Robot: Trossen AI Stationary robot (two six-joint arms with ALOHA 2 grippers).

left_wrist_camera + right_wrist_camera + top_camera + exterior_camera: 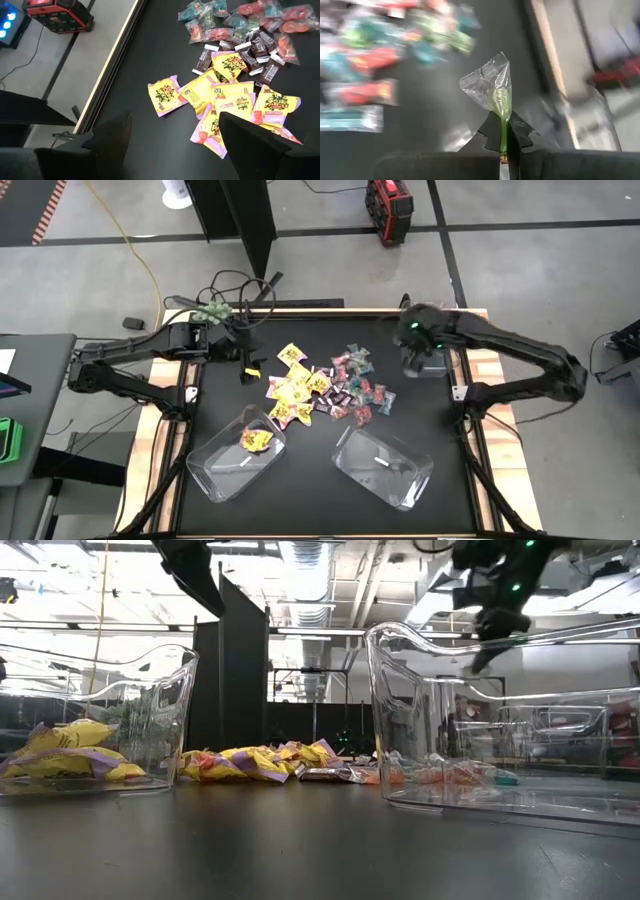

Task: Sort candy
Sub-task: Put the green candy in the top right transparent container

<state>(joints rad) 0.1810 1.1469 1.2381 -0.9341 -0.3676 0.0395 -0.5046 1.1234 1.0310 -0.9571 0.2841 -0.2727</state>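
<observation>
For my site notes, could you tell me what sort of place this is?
Probably a robotics lab or workshop: exposed ceiling ducts, a bare concrete floor with trailing cables, and black partition panels behind the table.

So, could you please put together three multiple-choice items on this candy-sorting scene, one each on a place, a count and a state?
1. Where do the yellow packets already sorted lie?
A. in the bin on the left arm's side
B. in the bin on the right arm's side
C. on the floor

2. How many clear bins sit on the table's near half?
A. one
B. two
C. four

3. What is the right tool doing?
A. hanging open and empty
B. pinching a clear wrapper
C. pressing on a bin

Answers: 1 A, the high view shows yellow in the left bin. 2 B, the left bin and the right bin. 3 B, the right wrist view shows the clear wrapper standing up between its fingers.
</observation>
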